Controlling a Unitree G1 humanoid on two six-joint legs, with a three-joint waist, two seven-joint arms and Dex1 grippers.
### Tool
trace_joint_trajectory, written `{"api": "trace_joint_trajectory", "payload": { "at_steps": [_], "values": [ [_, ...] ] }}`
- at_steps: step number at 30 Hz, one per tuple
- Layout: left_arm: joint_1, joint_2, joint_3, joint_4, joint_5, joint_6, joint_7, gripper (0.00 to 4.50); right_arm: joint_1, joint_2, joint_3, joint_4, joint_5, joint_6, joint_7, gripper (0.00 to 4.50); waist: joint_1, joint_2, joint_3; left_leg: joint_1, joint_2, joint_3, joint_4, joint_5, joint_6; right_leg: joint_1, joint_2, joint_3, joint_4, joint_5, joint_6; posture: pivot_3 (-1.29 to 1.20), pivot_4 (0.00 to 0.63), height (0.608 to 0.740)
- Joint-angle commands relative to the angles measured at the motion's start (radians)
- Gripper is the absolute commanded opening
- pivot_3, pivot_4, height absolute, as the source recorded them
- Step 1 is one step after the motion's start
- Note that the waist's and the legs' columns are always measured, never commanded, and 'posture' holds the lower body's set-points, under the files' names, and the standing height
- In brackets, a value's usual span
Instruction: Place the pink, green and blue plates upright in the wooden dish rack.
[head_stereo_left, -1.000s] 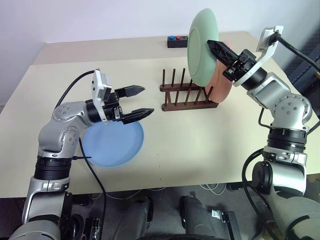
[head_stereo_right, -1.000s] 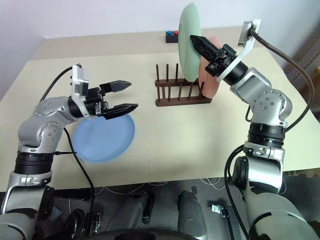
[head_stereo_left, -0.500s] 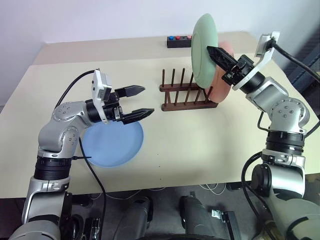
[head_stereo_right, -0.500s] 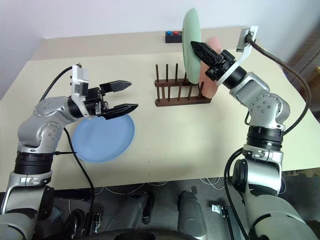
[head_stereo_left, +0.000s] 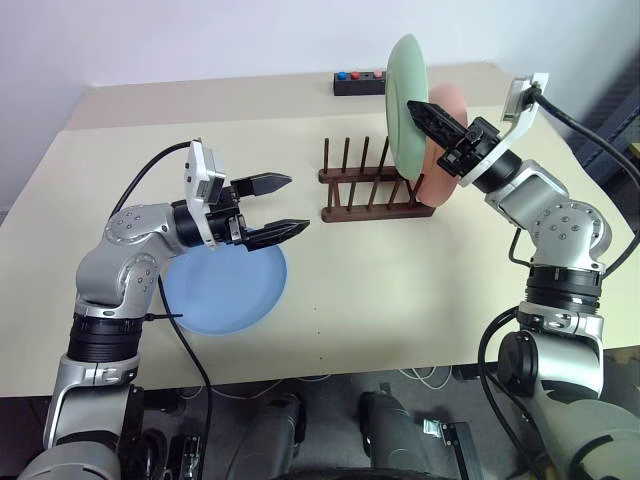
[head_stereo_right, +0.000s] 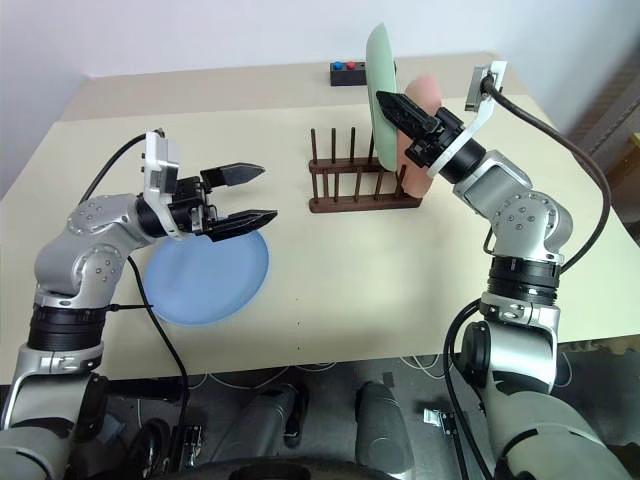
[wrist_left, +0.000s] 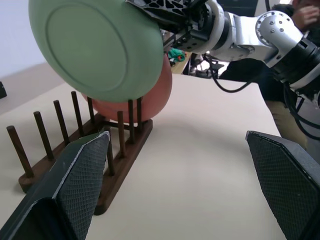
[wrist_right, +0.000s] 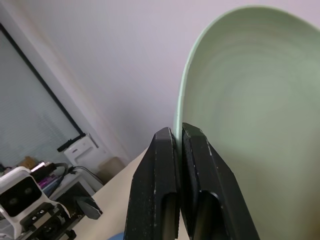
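Over the last second the right gripper (head_stereo_left: 432, 117), jaws clenched on the green plate's (head_stereo_left: 406, 86) rim, had swung the plate more edge-on and carried it in over the wooden dish rack's (head_stereo_left: 372, 193) right end, just left of the pink plate (head_stereo_left: 447, 150) already standing there. Slotting seemed close, though peg alignment was hard to judge. The left gripper (head_stereo_left: 280, 206) hung released over the blue plate (head_stereo_left: 225, 290), flat at near left.
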Motion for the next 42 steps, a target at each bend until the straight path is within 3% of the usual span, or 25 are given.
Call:
{"api": "trace_joint_trajectory", "payload": {
  "at_steps": [1,27,42],
  "values": [
    [-0.005,0.006,0.018,-0.025,-0.021,0.000,-0.003,4.50,-0.057,0.000,-0.033,-0.054,0.051,0.007,-0.016,0.03,0.000,0.000,0.000,0.000,0.000,0.000,0.000,0.000,0.000,0.000,0.000,0.000,0.000,0.000,0.000,0.00,0.150,0.740],
    [-0.011,0.005,0.015,-0.024,-0.018,-0.001,-0.002,4.50,-0.014,0.031,-0.037,-0.033,0.050,-0.004,-0.045,0.03,0.001,0.000,0.000,0.000,0.000,0.000,0.000,0.000,0.000,0.000,0.000,0.000,0.000,0.000,0.000,0.00,0.150,0.740],
    [-0.010,-0.001,0.010,-0.026,-0.018,-0.001,0.002,4.50,-0.069,0.033,-0.059,-0.021,0.069,-0.014,-0.089,0.03,0.001,0.000,0.000,0.000,0.000,0.000,0.000,0.000,0.000,0.000,0.000,0.000,0.000,0.000,0.000,0.00,0.150,0.740]
  ]
}}
